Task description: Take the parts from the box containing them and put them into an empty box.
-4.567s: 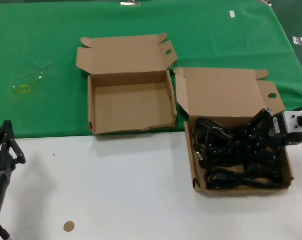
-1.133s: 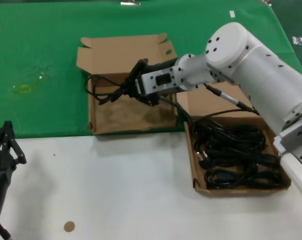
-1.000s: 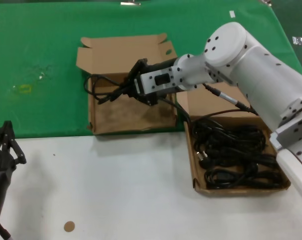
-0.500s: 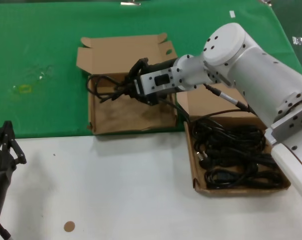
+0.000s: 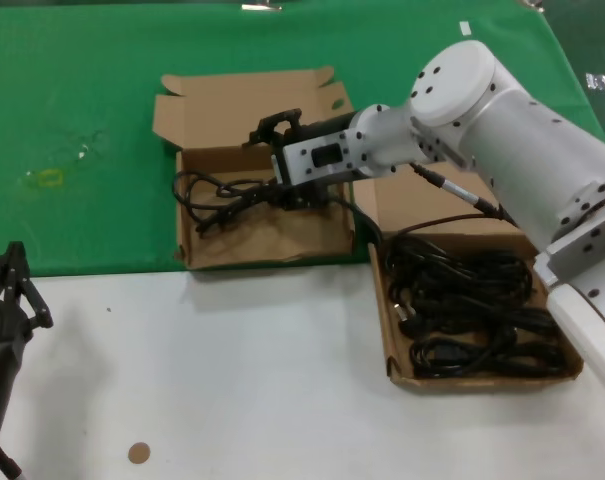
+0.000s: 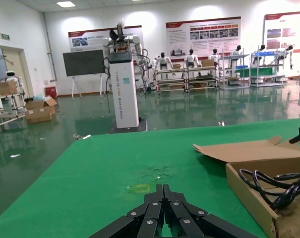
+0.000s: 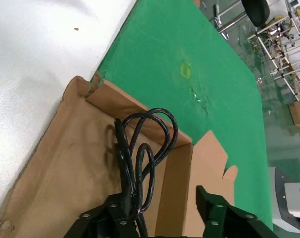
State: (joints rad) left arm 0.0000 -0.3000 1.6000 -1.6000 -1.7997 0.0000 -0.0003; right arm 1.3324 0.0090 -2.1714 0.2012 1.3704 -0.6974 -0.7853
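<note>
Right end effector (image 5: pixel 265 160), fingers spread, over looped black cord (image 5: pixel 217 195) in matte cardboard empty box (image 5: pixel 327 236).

Black cords (image 5: pixel 222 195), brown boxes (image 5: pixel 252 235)

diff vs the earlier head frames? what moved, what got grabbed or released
The right gripper left the full box, carried one power cord across to the empty box, lowered it and has now opened; the cord lies in the box, loop draped over the left wall. Both boxes, the remaining cords and the left gripper stayed put.
</note>
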